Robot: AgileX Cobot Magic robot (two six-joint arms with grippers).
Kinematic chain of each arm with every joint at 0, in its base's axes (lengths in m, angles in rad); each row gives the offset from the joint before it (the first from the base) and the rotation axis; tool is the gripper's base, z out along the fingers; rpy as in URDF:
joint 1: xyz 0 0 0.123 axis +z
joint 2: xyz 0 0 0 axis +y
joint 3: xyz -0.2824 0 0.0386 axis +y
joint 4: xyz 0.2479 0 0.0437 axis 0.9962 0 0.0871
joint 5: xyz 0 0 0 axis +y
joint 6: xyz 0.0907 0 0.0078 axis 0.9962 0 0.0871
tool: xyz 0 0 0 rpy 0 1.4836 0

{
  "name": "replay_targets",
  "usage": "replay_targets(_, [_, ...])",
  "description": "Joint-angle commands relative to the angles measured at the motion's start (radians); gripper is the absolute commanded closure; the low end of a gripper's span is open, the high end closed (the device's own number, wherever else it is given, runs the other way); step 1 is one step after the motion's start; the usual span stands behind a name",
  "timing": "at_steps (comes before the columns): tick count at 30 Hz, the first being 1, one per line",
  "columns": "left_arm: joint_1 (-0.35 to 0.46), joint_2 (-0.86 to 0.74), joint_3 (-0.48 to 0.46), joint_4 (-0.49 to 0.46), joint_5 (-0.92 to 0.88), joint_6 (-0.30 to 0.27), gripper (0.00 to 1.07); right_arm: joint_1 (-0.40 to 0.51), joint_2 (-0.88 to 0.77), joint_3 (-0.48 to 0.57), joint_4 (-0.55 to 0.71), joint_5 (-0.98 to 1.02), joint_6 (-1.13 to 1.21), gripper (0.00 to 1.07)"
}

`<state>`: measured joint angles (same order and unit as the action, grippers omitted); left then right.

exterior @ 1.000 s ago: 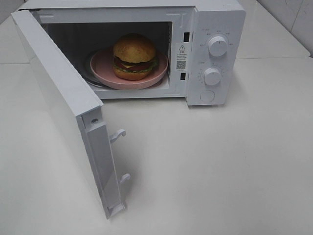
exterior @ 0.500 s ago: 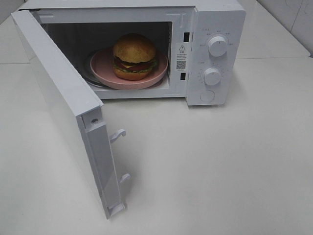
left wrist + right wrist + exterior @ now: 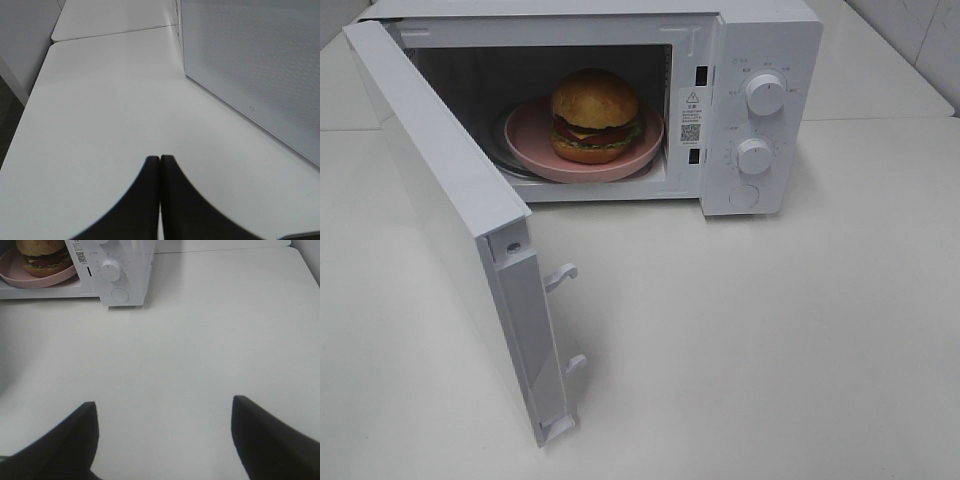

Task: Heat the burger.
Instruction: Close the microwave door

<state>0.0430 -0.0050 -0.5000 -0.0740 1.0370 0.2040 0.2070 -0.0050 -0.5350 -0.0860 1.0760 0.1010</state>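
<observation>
Held left gripper [image 3: 160,158] pinched together above table [image 3: 100,100], beside open door [image 3: 250,60] | held right gripper [image 3: 162,401] spread wide, empty, facing microwave [image 3: 130,270] | found burger [image 3: 595,112] on plate [image 3: 530,142] inside, upper centre

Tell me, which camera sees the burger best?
The exterior high view: the burger sits whole on its plate inside the open microwave. The right wrist view shows it cut off at the frame's edge. The left wrist view misses it entirely.

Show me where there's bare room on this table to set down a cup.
The widest bare patch of table lies in front of the microwave, right of its open door. Left of the door is a narrower strip. Inside is crowded by the burger on its pink plate.
</observation>
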Motion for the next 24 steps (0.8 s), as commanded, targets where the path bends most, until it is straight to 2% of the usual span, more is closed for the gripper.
replay_targets(1, [-0.001,-0.019,0.003,-0.007,-0.001,-0.001,1.06,-0.004,-0.027,0.001,0.018,-0.008,-0.033,0.38])
replay_targets(7, [-0.001,-0.019,0.003,-0.021,-0.001,-0.001,1.06,-0.004,-0.027,0.036,0.086,-0.073,-0.116,0.38])
replay_targets(19, [-0.001,-0.019,-0.008,-0.039,-0.012,-0.001,1.06,-0.004,-0.027,0.036,0.099,-0.072,-0.131,0.38])
replay_targets(22, [-0.001,-0.019,-0.025,-0.04,-0.07,-0.001,1.06,-0.004,-0.027,0.036,0.099,-0.072,-0.13,0.38])
replay_targets(24, [-0.001,-0.017,-0.015,-0.042,-0.212,-0.001,1.06,-0.004,-0.027,0.036,0.099,-0.072,-0.13,0.38])
